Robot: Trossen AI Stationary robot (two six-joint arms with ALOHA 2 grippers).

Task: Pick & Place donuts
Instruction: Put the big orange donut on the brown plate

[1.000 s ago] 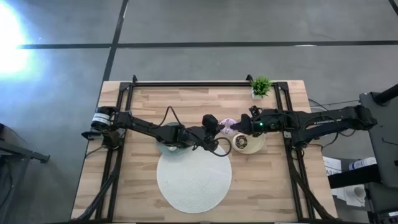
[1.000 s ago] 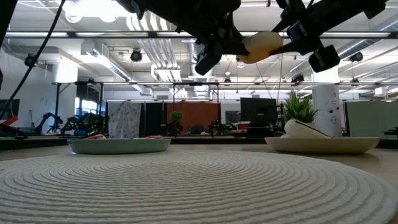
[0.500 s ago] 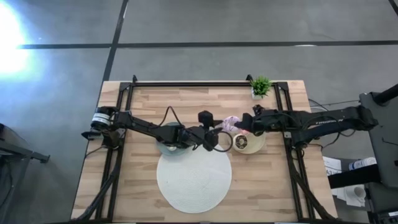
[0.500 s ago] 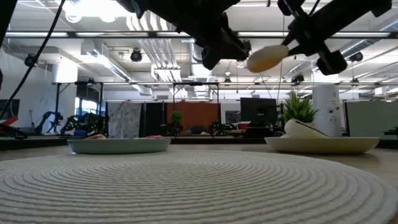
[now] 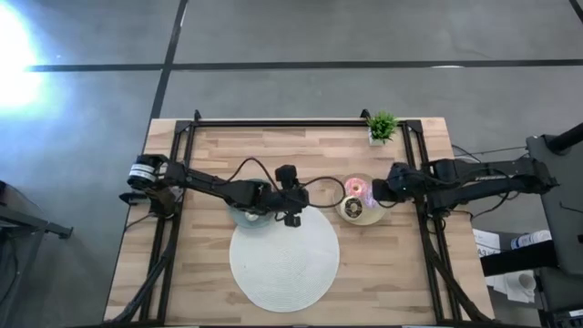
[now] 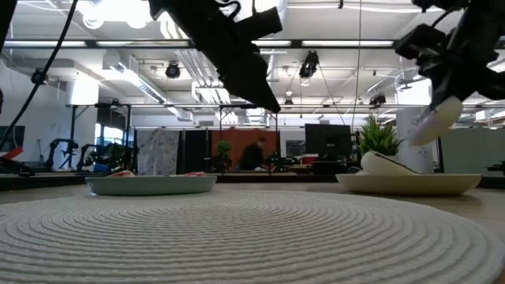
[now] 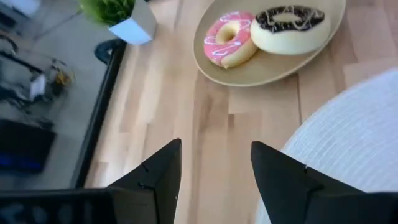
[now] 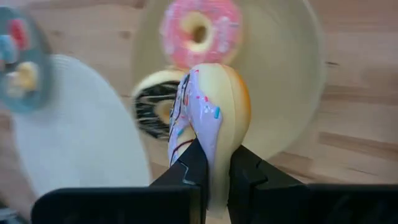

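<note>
A wooden counter is seen from above, with two dark arms reaching in from either side. A big white mat lies at the near middle, a teal plate to its left and a beige plate to its right, with a small potted plant at the far edge.

The right hand hangs just beside the beige plate, at its right rim, pinching a donut between narrow fingers. The donut is pale, with light purple icing and coloured sprinkles, and it is held on edge, its flat faces against the fingers and its ring standing upright. In the right wrist view the plate lies directly beyond the held donut. Two donuts already rest on that plate: a pink one and a brown-iced one, touching each other and filling the side nearer the mat. The bare part of the plate is on the side nearer the right hand, so the drop spot appears to lie just ahead of and below the held donut, a short reach inward.

The left hand hovers between the two plates, over the mat's far edge, its fingers wide apart and holding nothing. The teal plate carries several tiny donuts, too blurred to count.

The right arm is plainly the nearer one for this placement.
</note>
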